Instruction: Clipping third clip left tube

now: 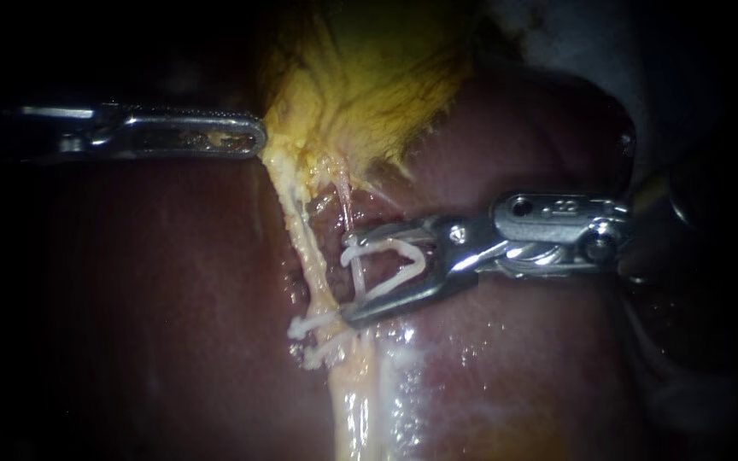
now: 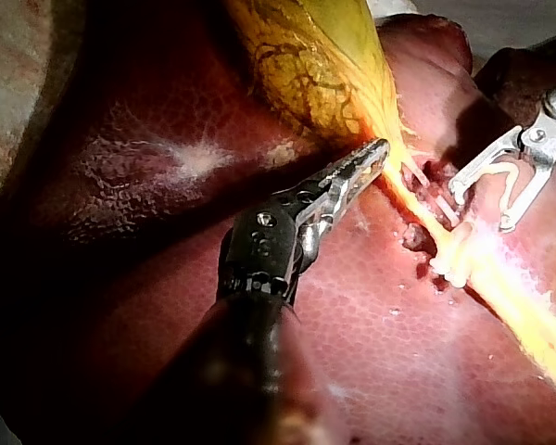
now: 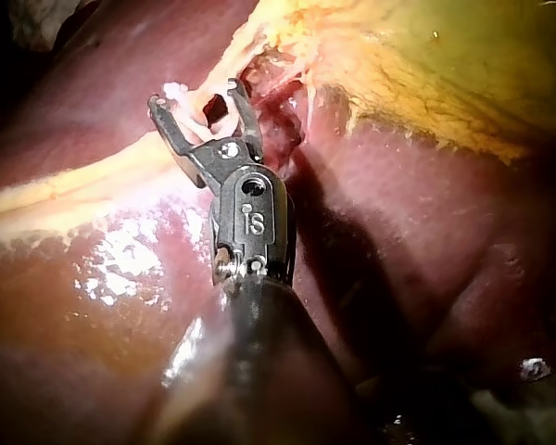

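The left tube [image 1: 313, 256], pale yellow, runs down from the gallbladder [image 1: 369, 85] over the liver [image 1: 155, 299]. Two white clips [image 1: 311, 326] sit across it low down. My right instrument [image 1: 350, 277] holds an open white clip [image 1: 395, 265] in its wide-spread jaws. Their tips stand just right of the left tube, with a thin pinkish tube [image 1: 349, 209] at the clip's mouth. My left instrument [image 1: 254, 137] has its jaws shut on the gallbladder's yellow edge. In the left wrist view it [image 2: 380, 148] grips the gallbladder's neck, and the right instrument [image 2: 482, 209] stands beside the tube.
In the right wrist view my right instrument [image 3: 196, 97] points at the tubes, with wet, shiny liver [image 3: 120, 260] beside its shaft. A pale band of tissue [image 1: 356, 401] continues below the clips. A dark shape [image 1: 694, 213] lies at the far right.
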Controlling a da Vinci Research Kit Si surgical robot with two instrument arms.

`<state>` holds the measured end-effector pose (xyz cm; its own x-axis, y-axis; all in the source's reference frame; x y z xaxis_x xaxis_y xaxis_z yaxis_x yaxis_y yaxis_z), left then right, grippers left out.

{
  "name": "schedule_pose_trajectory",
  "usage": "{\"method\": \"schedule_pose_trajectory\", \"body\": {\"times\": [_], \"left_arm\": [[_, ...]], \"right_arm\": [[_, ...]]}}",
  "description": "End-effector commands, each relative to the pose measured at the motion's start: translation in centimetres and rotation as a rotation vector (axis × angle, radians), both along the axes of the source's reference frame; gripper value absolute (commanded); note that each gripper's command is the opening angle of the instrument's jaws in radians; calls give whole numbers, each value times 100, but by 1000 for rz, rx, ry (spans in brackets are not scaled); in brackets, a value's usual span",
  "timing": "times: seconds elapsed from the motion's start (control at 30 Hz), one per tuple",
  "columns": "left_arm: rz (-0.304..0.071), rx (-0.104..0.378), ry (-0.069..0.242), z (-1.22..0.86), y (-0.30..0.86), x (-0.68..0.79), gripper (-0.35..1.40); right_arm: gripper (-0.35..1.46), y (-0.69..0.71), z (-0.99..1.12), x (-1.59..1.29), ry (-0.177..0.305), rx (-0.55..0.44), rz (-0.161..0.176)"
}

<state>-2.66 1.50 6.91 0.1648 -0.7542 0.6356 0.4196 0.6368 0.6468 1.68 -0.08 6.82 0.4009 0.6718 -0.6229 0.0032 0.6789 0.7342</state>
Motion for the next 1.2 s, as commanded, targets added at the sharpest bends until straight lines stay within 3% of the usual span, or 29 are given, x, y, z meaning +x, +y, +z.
{"method": "schedule_pose_trajectory", "body": {"times": [0.03,0.3,0.53,1.2], "left_arm": [[0,0,0,0,0,0,-35],[0,0,0,0,0,0,-35],[-1,0,1,0,-1,-1,-35],[-1,-1,1,1,-1,-1,-35]], "right_arm": [[54,-1,5,0,-3,6,0],[54,-9,41,-2,-15,51,-8],[54,-11,57,0,-18,70,-17],[54,-2,60,-12,-16,75,-21]]}}
